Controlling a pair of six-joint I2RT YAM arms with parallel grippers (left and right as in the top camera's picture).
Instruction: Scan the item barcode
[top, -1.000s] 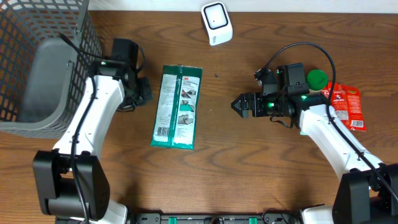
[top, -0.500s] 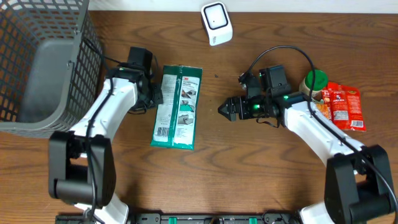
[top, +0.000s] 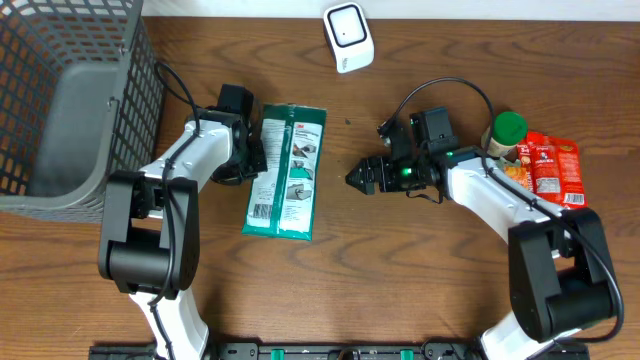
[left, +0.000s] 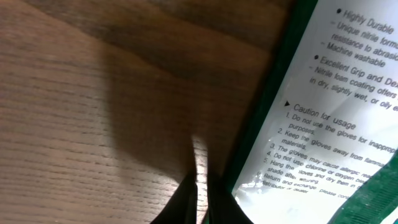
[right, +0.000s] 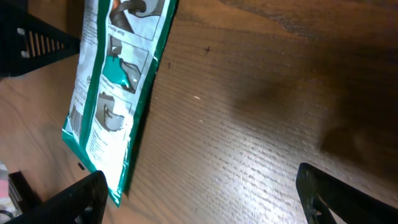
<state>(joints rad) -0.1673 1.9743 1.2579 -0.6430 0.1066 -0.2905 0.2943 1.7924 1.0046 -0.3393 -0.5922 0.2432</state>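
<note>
1. None of the scanning looks done. The flat green-and-white glove packet (top: 286, 172) lies printed side up on the brown wooden table (top: 400, 280), left of centre in the overhead view. It is well apart from the small white barcode scanner (top: 348, 38) at top centre.
2. The left gripper (top: 252, 155) sits against the packet's upper left edge. In the left wrist view its fingertips (left: 198, 194) are pressed together, low on the wood just beside the packet's green border, with nothing visible between them.
3. The right gripper (top: 358, 179) is right of the packet and not touching it. In the right wrist view its jaws stand wide apart and hold nothing.
4. My judgement is that everything is still to do: get hold of the packet, lift it, and turn its barcode to the scanner. The barcode appears to be near the packet's lower left corner.
5. Compared with a second ago:
   - The left arm has swung right, from clear of the packet to its edge.
   - The right arm has slid left towards the packet, uncovering more of the green-lidded jar (top: 508, 128) by the red snack packet (top: 553, 170).
   - The glove packet has not shifted.
</note>
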